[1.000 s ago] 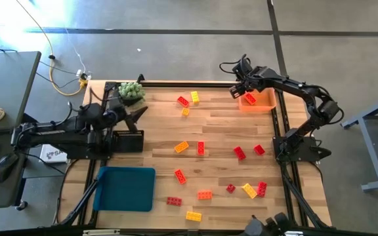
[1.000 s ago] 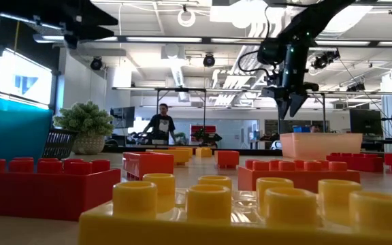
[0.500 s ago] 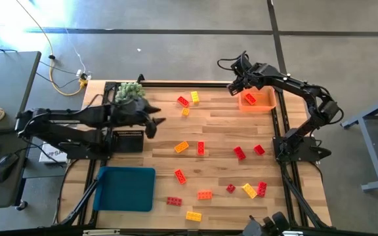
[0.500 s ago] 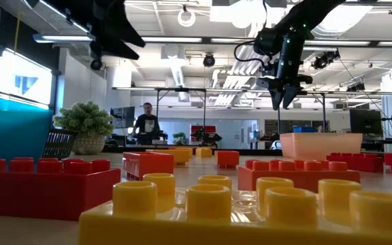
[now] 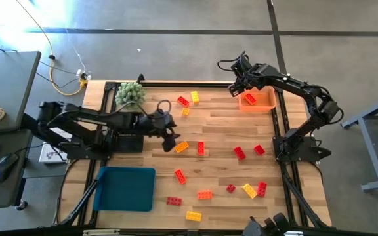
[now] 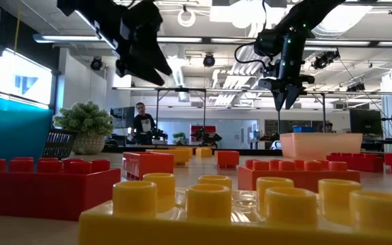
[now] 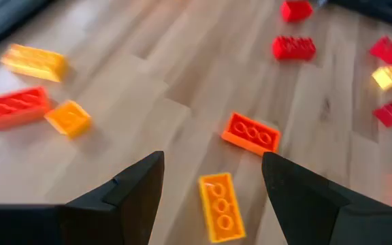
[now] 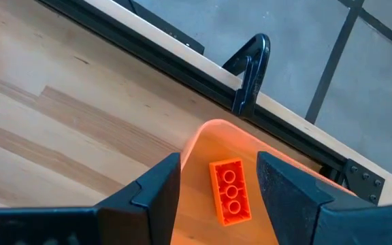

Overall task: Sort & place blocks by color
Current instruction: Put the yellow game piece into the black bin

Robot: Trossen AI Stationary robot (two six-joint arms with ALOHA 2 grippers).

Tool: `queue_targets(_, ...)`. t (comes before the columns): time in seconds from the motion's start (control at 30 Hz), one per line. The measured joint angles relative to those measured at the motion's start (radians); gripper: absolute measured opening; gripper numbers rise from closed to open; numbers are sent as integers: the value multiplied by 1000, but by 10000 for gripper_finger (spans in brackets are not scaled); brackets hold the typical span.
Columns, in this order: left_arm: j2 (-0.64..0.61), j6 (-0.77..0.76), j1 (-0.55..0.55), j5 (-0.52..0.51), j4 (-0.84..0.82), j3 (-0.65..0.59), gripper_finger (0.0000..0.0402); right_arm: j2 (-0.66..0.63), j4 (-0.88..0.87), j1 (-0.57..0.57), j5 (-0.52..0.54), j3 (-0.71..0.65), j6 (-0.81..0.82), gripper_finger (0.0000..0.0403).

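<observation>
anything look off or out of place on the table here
Only the green plant ball at the table's far left corner: it is no block and does not belong in a colour sort. The blocks lie scattered at all angles, unsorted, and one red block lies in the orange tray.

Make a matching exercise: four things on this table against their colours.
Things:
1. flat tray
2. small bin
3. plant ball
4. block lying in the bin

Colours:
A. green
B. red
C. teal blue
D. orange-pink

Pairs: 1-C, 2-D, 3-A, 4-B
</observation>
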Motion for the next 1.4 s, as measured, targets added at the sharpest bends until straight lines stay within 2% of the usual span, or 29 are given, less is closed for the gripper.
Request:
queue_targets(0.13,83,-7,-13,39,2,35,239,0,-4,0,0,0,2,181)
queue_targets(0.7,349,-69,-23,60,-5,146,239,0,-19,0,-5,0,27,181)
queue_targets(0.97,412,-81,-23,11,-16,155,239,0,-18,0,-8,0,37,181)
queue_targets(1.4,473,-92,-25,49,-32,154,239,0,-19,0,-11,0,53,181)
